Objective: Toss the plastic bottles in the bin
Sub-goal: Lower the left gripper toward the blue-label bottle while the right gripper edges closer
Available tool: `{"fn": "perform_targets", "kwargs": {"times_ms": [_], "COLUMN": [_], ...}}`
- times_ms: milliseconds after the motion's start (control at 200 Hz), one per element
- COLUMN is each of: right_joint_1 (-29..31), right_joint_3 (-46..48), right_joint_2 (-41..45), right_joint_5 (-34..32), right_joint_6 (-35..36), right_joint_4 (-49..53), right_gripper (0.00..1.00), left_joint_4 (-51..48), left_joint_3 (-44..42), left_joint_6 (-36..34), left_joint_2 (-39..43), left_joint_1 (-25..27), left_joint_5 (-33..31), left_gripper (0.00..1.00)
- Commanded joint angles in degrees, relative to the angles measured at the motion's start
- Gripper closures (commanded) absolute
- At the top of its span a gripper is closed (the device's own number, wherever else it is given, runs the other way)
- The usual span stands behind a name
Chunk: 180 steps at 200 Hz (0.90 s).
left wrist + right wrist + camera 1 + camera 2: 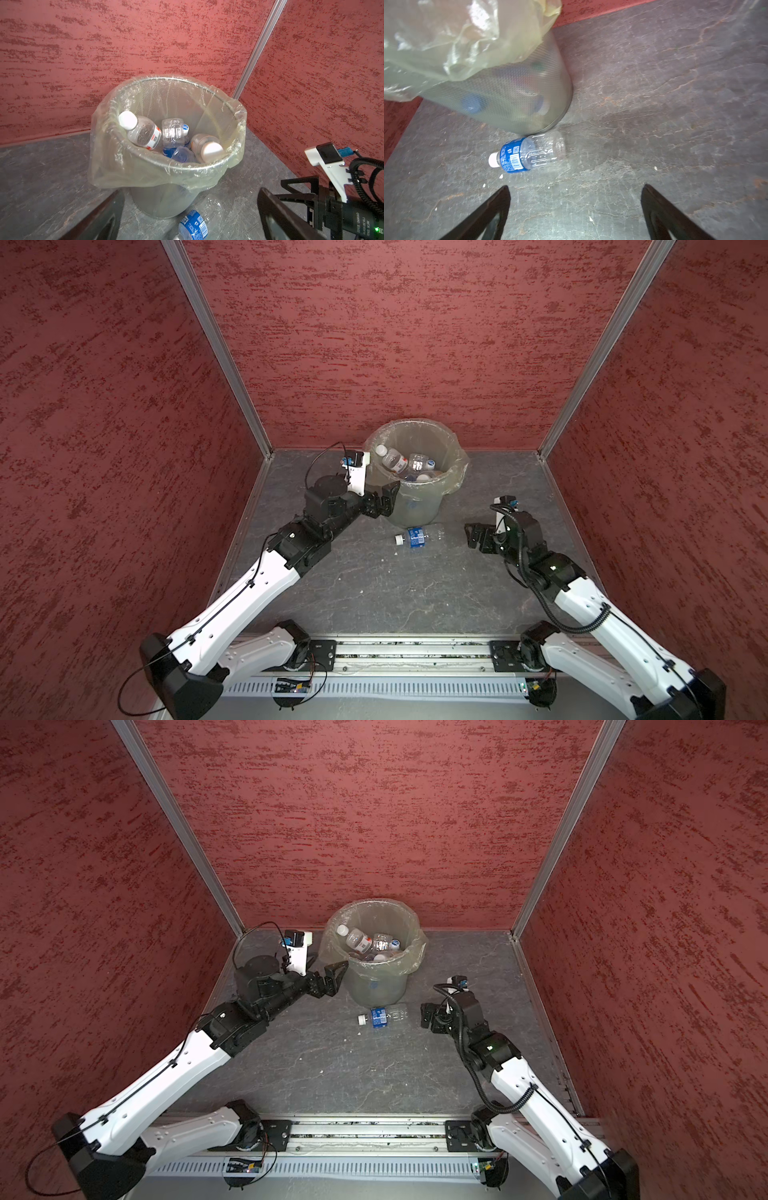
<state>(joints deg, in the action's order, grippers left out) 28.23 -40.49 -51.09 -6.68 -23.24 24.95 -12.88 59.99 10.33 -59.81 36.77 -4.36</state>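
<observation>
One bottle (pixel 417 537) is left out on the table (pixel 415 593), lying on its side just beside the foot of the bin (pixel 411 510), white cap turned toward the left arm's side; whether it touches the base cannot be told. The right gripper (pixel 471 536) is held low and near it, jaws spread wide with nothing between them. The left gripper (pixel 388 499) is moving close against the bin's side, also wide open and empty. Inside the bin, a heap of bottles (pixel 145 135) is revealed best by the left wrist view: white caps, a red-and-white label, blue labels, clear crushed bodies. From the right wrist view something else is given: the mesh wall with blurred blue shapes behind it, the bottle's barcode, and the bare table between jaws and bottle. Both arms together are shown best in the top views.
</observation>
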Motion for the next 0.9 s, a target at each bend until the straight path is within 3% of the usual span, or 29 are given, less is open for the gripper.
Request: {"fn": "perform_targets", "kwargs": {"times_ms": [0,376,516,706,897], "right_joint_1": [2.39,2.43,2.45,2.37,2.05], "right_joint_3": [-2.76,-1.62,-1.86,-1.33,-0.24], "right_joint_2": [-1.43,-6.16,-5.99,-3.48,-1.12], "right_joint_5": [-2.52,-0.45,-2.55,-5.68,-8.37], "right_joint_6": [0.8,-2.32,-2.95,-3.1,-3.56], "right_joint_4": [-1.15,-4.35,-3.29,-1.92,-1.23], "right_gripper": [0.01,0.01,0.01,0.01,0.01], "left_joint_4": [-0.19,-1.39,-0.92,3.52,4.22], "left_joint_3": [-2.91,-8.34,-7.96,-8.95,-6.27], "left_joint_6": [0.97,-0.49,-3.37,-9.56,-13.33], "left_joint_2": [1.35,-4.06,-8.57,-14.26,-22.33], "left_joint_1": [0.23,3.26,7.13,14.11,17.29], "left_joint_5": [-0.5,-2.48,-5.43,-14.75,-15.36], "left_gripper": [0.01,0.01,0.01,0.01,0.01]}}
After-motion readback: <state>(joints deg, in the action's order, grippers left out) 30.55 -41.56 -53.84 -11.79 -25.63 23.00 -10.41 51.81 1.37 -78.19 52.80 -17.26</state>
